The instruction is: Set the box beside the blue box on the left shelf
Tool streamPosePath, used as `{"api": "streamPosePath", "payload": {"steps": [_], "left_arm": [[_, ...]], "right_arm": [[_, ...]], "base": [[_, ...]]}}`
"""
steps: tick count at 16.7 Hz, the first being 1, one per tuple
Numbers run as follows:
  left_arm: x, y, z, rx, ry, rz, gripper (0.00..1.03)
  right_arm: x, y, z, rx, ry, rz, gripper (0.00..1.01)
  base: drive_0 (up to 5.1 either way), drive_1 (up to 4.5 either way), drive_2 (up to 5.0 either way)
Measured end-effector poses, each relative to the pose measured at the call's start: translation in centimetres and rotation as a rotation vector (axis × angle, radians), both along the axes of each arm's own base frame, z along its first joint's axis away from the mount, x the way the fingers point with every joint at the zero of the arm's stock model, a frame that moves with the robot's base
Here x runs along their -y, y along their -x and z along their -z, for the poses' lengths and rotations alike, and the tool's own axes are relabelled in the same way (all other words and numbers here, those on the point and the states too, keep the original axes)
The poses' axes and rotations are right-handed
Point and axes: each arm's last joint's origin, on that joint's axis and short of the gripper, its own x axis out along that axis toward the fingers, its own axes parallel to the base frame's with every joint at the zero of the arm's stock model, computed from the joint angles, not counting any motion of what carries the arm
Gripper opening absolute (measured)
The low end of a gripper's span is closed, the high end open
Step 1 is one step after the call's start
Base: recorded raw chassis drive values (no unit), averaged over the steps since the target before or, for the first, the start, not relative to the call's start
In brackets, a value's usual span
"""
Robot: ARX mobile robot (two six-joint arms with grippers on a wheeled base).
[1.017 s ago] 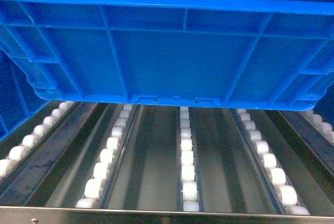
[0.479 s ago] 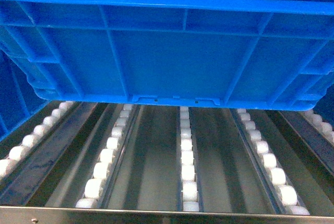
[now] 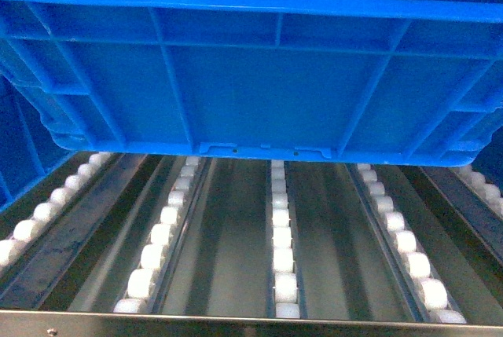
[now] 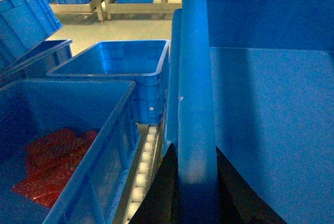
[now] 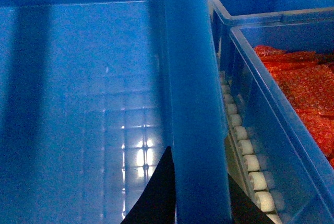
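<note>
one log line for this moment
box held over left shelf rollers | left tool on rim | right tool on rim | neighbour crates both sides

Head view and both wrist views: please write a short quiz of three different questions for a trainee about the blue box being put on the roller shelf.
1. True or false: the box holds red packets.
2. What does the left gripper straddle with its fingers? A: the box's rim. B: a roller. C: a packet.
3. Fill in: in the right wrist view, the neighbouring crate holds ___ packets.
Key: 1 false; 2 A; 3 red.
</note>
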Motion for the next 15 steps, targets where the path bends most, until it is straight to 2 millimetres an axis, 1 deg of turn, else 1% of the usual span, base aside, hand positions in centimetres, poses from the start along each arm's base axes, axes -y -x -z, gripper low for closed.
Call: {"api": "streamPosePath", "payload": {"steps": [7,8,9,11,13,15], "left_arm": [[0.0,0.0,0.0,0.000,0.000,0.000,0.09],[0.1,-0.1,-0.2,-0.109,0.019,-0.012,0.09],[0.2,-0.3,-1.0,-0.204,0.028,-0.015,0.09],[0.1,0.1,0.0,-0.318,0.041,-0.032,0.09],[0.2,0.4,0.7,-0.390,0.054,-0.030,0.09],[0.7,0.0,1.7,-0.435,0.063,-0.019,0.09]], "right_arm": [[0.0,0.0,0.0,0.000,0.000,0.000,0.09],[-0.2,0.1,-0.1,-0.026,0.049,0.015,0.09],[-0.4,0.2,-0.1,-0.073,0.110,0.036,0.10],[-0.5,0.2,0.2,-0.099,0.150,0.035,0.10],[-0.5,0.4,0.8,-0.161,0.166,0.025,0.10],[-0.1,0.1,1.4,-0.230,0.175,0.036,0.10]], "base": [[0.0,0.00,0.0],[0.0,0.00,0.0],[0.0,0.00,0.0],[0.0,0.00,0.0],[0.0,0.00,0.0],[0.0,0.00,0.0]]}}
